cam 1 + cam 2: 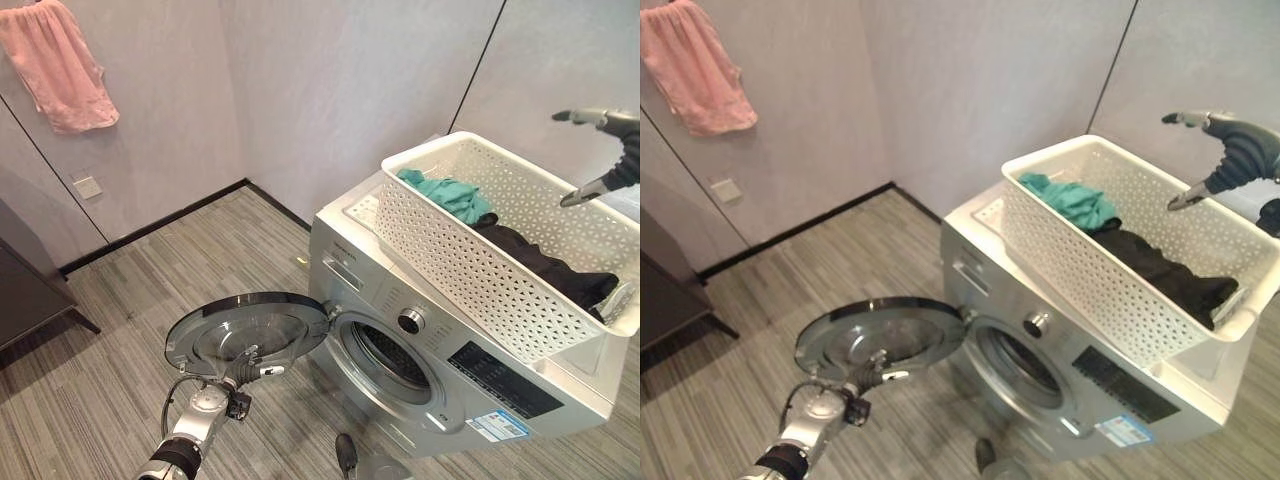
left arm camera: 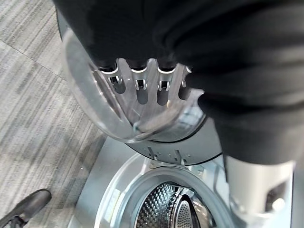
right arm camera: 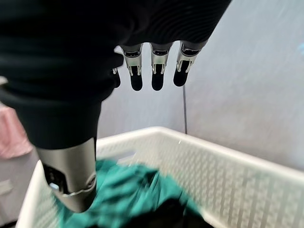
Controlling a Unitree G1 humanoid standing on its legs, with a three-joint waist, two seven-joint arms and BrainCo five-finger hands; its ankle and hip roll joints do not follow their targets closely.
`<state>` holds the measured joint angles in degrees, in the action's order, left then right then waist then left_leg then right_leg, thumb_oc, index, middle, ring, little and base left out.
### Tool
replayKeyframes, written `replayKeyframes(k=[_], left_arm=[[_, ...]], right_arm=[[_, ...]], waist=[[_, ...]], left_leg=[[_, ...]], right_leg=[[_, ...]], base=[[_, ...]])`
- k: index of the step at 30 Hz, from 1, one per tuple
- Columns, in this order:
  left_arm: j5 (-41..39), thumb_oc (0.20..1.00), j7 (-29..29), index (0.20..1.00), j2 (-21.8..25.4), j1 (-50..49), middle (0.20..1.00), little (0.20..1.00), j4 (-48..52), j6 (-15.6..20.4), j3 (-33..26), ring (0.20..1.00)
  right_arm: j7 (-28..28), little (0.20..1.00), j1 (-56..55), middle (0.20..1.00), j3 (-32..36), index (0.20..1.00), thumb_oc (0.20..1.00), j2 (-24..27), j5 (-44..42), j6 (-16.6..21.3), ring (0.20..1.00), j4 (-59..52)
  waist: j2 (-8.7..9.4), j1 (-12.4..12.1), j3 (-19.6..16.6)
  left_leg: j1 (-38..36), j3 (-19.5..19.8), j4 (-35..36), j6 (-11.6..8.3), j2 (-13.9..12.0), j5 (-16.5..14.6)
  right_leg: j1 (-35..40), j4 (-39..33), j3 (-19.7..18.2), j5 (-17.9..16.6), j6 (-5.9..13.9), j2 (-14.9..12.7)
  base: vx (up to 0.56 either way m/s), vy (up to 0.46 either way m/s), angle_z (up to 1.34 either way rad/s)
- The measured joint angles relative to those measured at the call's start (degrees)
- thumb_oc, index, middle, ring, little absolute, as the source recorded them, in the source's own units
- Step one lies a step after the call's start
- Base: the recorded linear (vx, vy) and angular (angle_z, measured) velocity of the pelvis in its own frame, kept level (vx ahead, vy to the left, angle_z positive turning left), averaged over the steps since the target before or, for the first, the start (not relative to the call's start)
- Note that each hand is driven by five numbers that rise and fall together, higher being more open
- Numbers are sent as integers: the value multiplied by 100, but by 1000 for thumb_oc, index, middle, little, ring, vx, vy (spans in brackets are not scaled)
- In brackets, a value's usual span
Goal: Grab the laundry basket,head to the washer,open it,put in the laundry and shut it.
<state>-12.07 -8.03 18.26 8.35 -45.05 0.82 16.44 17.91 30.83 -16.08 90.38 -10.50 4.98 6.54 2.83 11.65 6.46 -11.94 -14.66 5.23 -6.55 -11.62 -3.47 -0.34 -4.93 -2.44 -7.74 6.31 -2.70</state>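
Nearest me, I see my left hand (image 1: pixel 243 368) against the washer door (image 1: pixel 250 330), which stands swung wide open off the front of the washer (image 1: pixel 420 350); its fingers (image 2: pixel 145 88) are straight on the glass. The laundry basket (image 1: pixel 470 270) sits on top of the washer, holding a teal garment (image 1: pixel 450 195) and dark clothes (image 1: pixel 550 268). Above the basket's far end my right hand (image 1: pixel 1230 150) hovers, fingers spread and empty.

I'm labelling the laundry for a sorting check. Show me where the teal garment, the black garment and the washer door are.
teal garment (image 1: pixel 452 195): left eye view, on its bunched middle in the basket.
black garment (image 1: pixel 550 265): left eye view, on its fold along the basket wall.
washer door (image 1: pixel 880 335): right eye view, on its round inner face.
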Motion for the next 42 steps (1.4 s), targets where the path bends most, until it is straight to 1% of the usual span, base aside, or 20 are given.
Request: replayKeyframes(k=[1,3,6,9,11,12,15,18,19,22,24,27,28,30,34,37,38,39,41,42], left_arm=[[3,1000,0,1000,24,0,1000,1000,21,0,1,1000],[3,1000,-5,1000,166,11,1000,1000,153,1,9,1000],[-37,1000,-2,1000,335,87,1000,1000,204,1,-18,1000],[-77,1000,-3,1000,364,27,1000,1000,344,2,-45,1000],[-111,1000,-3,1000,411,36,1000,1000,454,7,-105,1000],[-154,1000,-2,1000,400,51,1000,1000,469,7,-195,1000],[-159,1000,-4,1000,412,30,1000,1000,471,11,-233,1000],[-161,1000,-3,1000,418,58,1000,1000,473,12,-267,1000],[-220,1000,-4,1000,450,36,1000,1000,546,12,-266,1000],[-376,1000,-6,1000,510,62,1000,1000,645,14,-258,1000],[-385,1000,-10,1000,590,81,1000,1000,838,18,-256,1000],[-581,1000,-11,1000,665,76,1000,1000,942,19,-276,1000],[-663,1000,-10,1000,702,97,1000,1000,999,24,-284,1000],[-776,1000,-13,1000,738,98,1000,1000,1035,26,-276,1000],[-820,1000,-11,1000,895,171,1000,1000,1129,36,-273,1000],[-835,1000,-8,1000,958,195,1000,1000,1275,40,-160,1000],[-835,1000,-5,1000,965,206,1000,1000,1271,40,-163,1000],[-835,1000,-4,1000,960,197,1000,1000,1274,40,-161,1000],[-838,1000,-2,1000,964,189,1000,1000,1295,42,-162,1000],[-843,1000,2,1000,972,197,1000,1000,1299,43,-161,1000]], right_arm=[[8,1000,27,1000,-28,1000,1000,0,0,1,1000,-20],[47,1000,313,1000,-383,1000,1000,-4,2,-2,1000,-73],[147,1000,1233,1000,-1509,1000,1000,-55,4,-4,1000,-109],[204,1000,1379,1000,-1639,1000,1000,-158,3,-8,1000,-114],[227,1000,1658,1000,-1902,1000,1000,-160,2,-11,1000,-105],[232,1000,1783,1000,-1984,1000,1000,-177,3,-11,1000,-107],[232,1000,2004,1000,-2155,1000,1000,-197,3,-10,1000,-105],[233,1000,2221,1000,-2259,1000,1000,-212,3,-12,1000,-104],[236,1000,2466,1000,-2560,1000,1000,-208,6,-15,1000,-118],[263,1000,2580,1000,-2783,1000,1000,-280,5,-17,1000,-160],[341,1000,2686,1000,-3002,1000,1000,-280,7,-16,1000,-206],[363,1000,2704,1000,-3056,1000,1000,-283,73,-14,1000,-192],[386,1000,2852,1000,-3258,1000,1000,-284,144,-16,1000,-172],[435,1000,3123,1000,-3598,1000,1000,-268,279,-16,1000,-165],[568,1000,3957,1000,-4473,1000,1000,-253,550,-15,1000,-84],[628,1000,4305,1000,-4748,1000,1000,-233,861,-45,1000,-68],[658,1000,4319,1000,-4727,1000,1000,-231,928,-55,1000,-78],[668,1000,4233,1000,-4642,1000,1000,-248,944,-79,1000,-76],[662,1000,3710,1000,-4001,1000,1000,-312,968,-91,1000,-44],[663,736,3402,736,-3636,736,736,-319,970,-99,736,-89]], waist=[[14,-24,29],[79,-80,115],[184,-148,232],[181,-222,295],[194,-250,339],[198,-287,389],[190,-337,455],[215,-337,578],[244,-353,620],[305,-376,712],[319,-371,887],[295,-428,1026],[291,-434,1127],[283,-444,1151],[369,-455,1293],[383,-461,1314],[369,-456,1323],[336,-460,1344],[297,-460,1369],[278,-470,1381]], left_leg=[[10,-6,2,9,17,-5],[97,-73,1,19,46,-8],[234,-144,-3,5,115,45],[327,-122,-21,6,124,69],[435,-92,-35,1,148,90],[512,-66,-46,2,165,104],[532,-41,-60,3,158,105],[640,-14,-89,3,171,105],[740,-4,-117,5,173,102],[903,21,-148,-11,158,132],[1028,128,-228,-11,139,130],[1126,163,-293,-18,118,135],[1151,182,-299,-19,112,135],[1198,223,-315,-20,98,136],[1223,253,-315,-55,83,158],[1374,301,-323,-89,87,185],[1408,302,-326,-92,86,189],[1407,304,-325,-96,82,193],[1401,307,-328,-96,79,193],[1403,315,-327,-97,82,194]], right_leg=[[-28,0,-17,-8,8,-19],[-169,0,-75,-66,41,-34],[-378,0,-176,-203,58,-90],[-412,-1,-161,-194,57,-113],[-535,0,-156,-217,60,-127],[-595,1,-153,-287,12,-126],[-597,1,-126,-297,15,-123],[-668,2,-73,-296,15,-126],[-760,2,-60,-306,11,-136],[-883,2,-36,-341,-8,-129],[-933,2,8,-350,-21,-128],[-976,3,46,-369,-44,-125],[-984,3,76,-375,-51,-129],[-998,3,121,-374,-52,-125],[-1012,2,142,-380,-59,-128],[-1133,3,170,-395,-76,-141],[-1164,4,171,-399,-77,-140],[-1165,9,171,-400,-78,-137],[-1169,40,180,-393,-79,-137],[-1167,42,190,-392,-78,-142]], base=[[-59,11,-14],[-46,12,-19],[-36,11,-16],[-62,-1,4],[-36,-10,7],[-55,-8,9],[-42,-4,5],[-77,-16,5],[-58,-26,0],[-45,-31,5],[-36,-35,15],[-30,-38,7],[-18,-44,9],[-14,-37,8],[-18,-41,3],[-16,-40,6],[-12,-28,5],[0,0,0],[-13,-34,1],[-16,-31,2]])
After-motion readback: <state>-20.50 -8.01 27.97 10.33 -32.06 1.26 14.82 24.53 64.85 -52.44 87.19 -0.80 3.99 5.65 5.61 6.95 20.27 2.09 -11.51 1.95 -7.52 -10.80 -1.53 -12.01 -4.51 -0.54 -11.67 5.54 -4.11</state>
